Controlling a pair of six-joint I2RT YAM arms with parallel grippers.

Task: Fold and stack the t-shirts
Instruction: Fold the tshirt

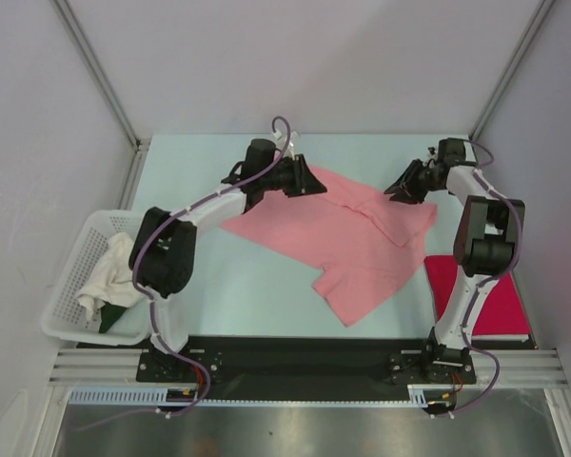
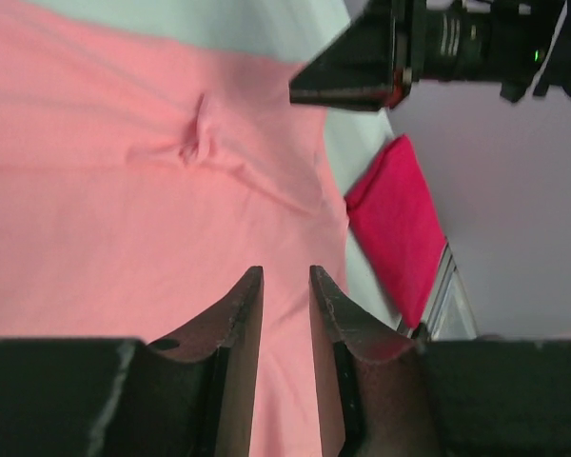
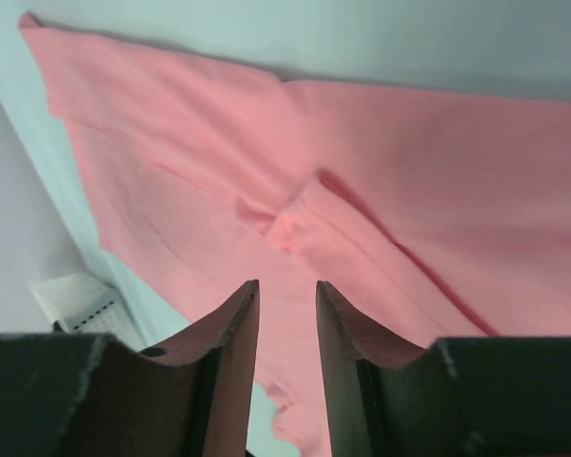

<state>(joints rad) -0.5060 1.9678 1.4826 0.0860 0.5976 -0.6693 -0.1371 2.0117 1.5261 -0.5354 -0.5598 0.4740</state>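
Pink tee (image 1: pixel 362 252): soft salmon cloth, spread mid-tabletop (image 1: pixel 247 286). We see low wrinkles and one flap doubled over nr its R side.
Red tee (image 1: pixel 502 303): deep magenta, folded into a flat rectangle at the near R corner, just beside the pink tee.
Basket (image 1: pixel 76 262): white plastic lattice at the L edge. Holds a crumpled white cloth (image 1: pixel 109 276) and a dark green bit (image 1: pixel 114 319).
L gripper (image 2: pixel 285 276): fingers slightly parted, nothing betw them, over the pink tee's far L edge.
R gripper (image 3: pixel 286 286): narrow gap, holding nothing, over the pink tee's far R part.
Room: we see pale tabletop betw basket and pink tee.
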